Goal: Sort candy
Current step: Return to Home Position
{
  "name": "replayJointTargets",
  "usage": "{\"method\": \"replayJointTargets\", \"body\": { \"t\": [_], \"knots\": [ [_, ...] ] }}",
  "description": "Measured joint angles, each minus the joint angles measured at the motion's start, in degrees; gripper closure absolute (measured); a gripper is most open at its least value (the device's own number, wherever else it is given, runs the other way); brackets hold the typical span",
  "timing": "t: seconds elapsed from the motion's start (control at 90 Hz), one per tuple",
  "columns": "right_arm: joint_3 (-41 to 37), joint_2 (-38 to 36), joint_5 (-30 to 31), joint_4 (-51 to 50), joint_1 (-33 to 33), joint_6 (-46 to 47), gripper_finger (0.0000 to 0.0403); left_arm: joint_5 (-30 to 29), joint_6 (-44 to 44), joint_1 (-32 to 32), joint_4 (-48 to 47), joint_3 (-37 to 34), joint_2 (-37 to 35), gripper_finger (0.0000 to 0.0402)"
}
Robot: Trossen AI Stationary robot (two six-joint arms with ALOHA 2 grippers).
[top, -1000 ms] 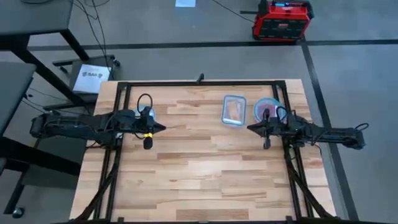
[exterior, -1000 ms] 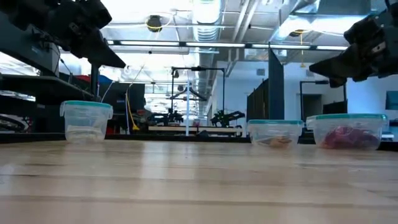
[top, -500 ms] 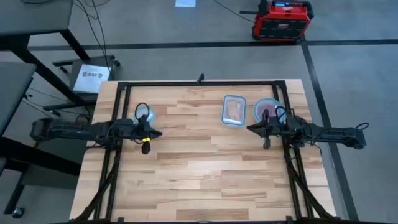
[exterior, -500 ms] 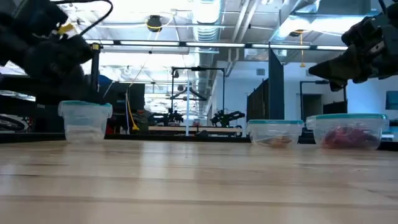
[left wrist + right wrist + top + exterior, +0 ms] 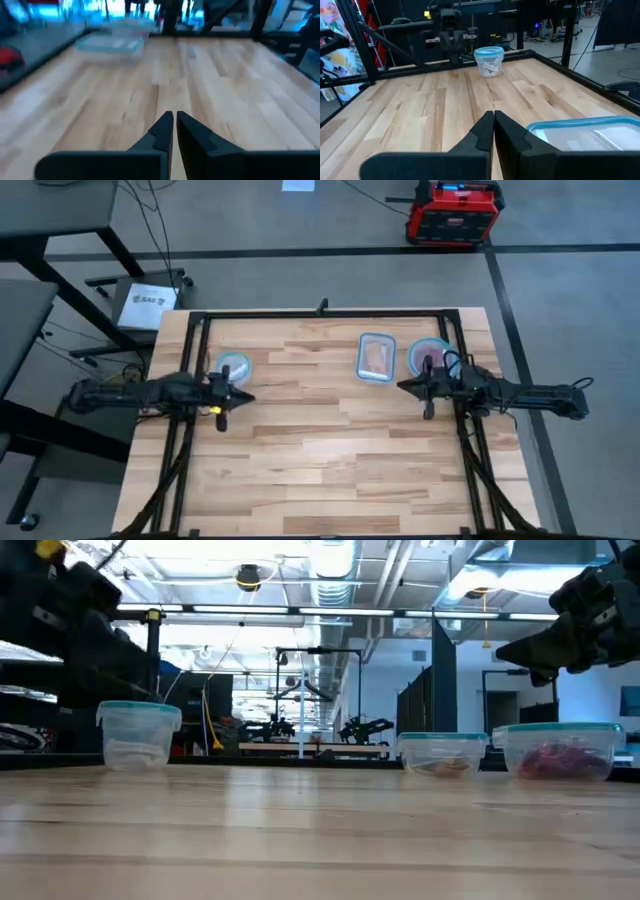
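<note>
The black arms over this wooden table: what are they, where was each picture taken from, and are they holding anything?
They are two dark robot arms, each ending in a two-finger gripper. One picture looks straight down on the pale wooden table, one looks level across its top, and two come from cameras on the wrists, past each arm's own fingers. The left gripper and the right gripper are shut, empty, above the wood. Three clear blue-rimmed tubs stand on the table: a small round tub with whitish candy, a rectangular tub with orange-toned candy, a larger round tub with red candy.
</note>
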Motion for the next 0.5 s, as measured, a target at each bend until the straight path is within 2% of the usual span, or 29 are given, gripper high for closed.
{"method": "replayJointTargets", "body": {
  "t": [0.133, 0.5],
  "knots": [
    [-0.02, 0.02, -0.03, 0.00, 0.00, 0.00, 0.0403, 4.39, 1.52, 0.00, 2.29, -1.11, -2.80, 0.0393],
    [-0.02, 0.00, -0.07, 0.02, 0.02, -0.03, 0.0403, 4.56, 6.15, 0.07, 3.97, -1.99, -2.02, 0.0393]
  ]
}}
